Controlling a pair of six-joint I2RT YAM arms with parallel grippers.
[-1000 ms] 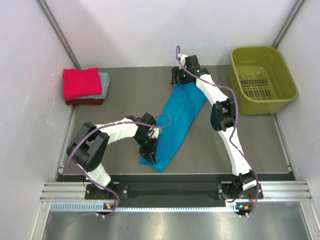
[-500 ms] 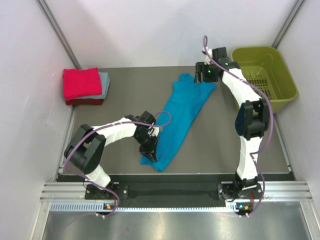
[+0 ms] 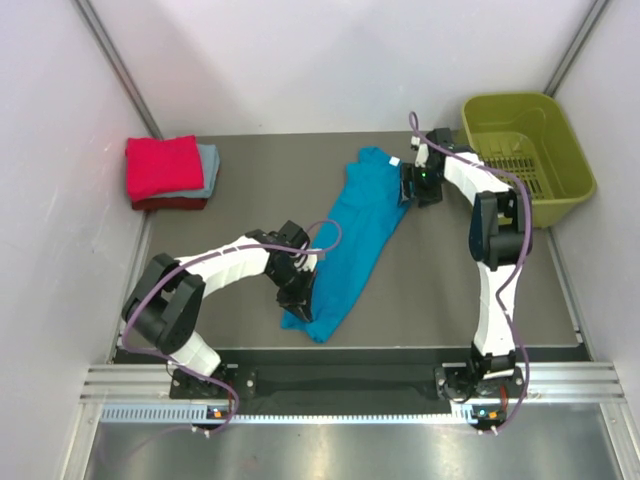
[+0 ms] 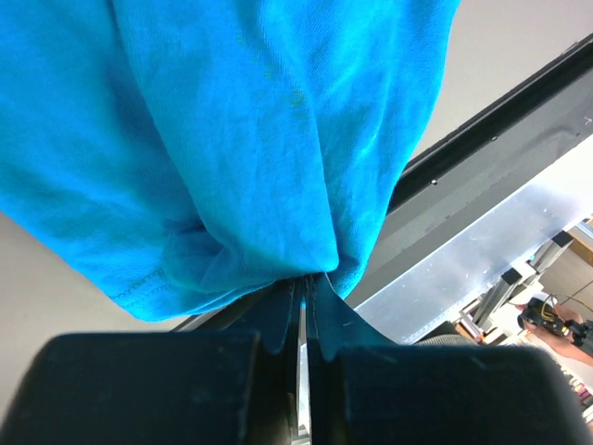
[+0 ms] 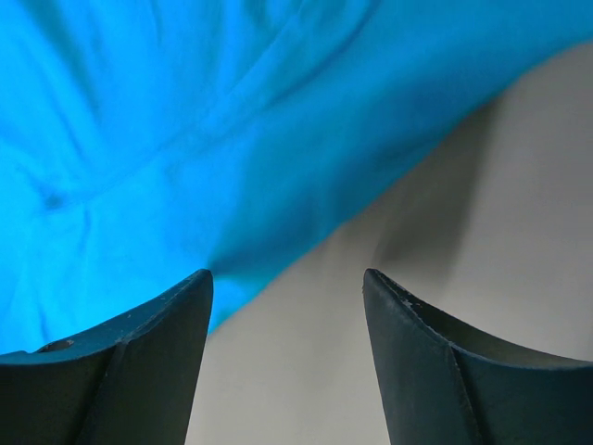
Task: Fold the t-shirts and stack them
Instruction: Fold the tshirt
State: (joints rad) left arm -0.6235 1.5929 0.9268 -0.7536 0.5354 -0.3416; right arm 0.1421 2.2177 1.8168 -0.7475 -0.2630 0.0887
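A: what changed?
B: right claw [image 3: 409,186] swung toward the basket [image 3: 525,150] side. It's now at the upper-right edge of the teal shirt [image 3: 352,240], jaws apart, empty. left claw [image 3: 298,298] is pinched shut on the lower hem.
A: lay?
B: diagonal, lower centre to upper centre. Low end is near the tabletop [image 3: 450,290] front edge, with bare room to the right.

Bright, even white light comes from above, so shadows on the grey tabletop [image 3: 250,200] are soft and faint. The steel strip [image 3: 330,445] by the arm bases throws a pale glare. Close up, the teal shirt [image 5: 185,111] glows oversaturated and lays a soft-edged shadow beside it. The dark fingers of the right hand [image 5: 287,278] are sharp.
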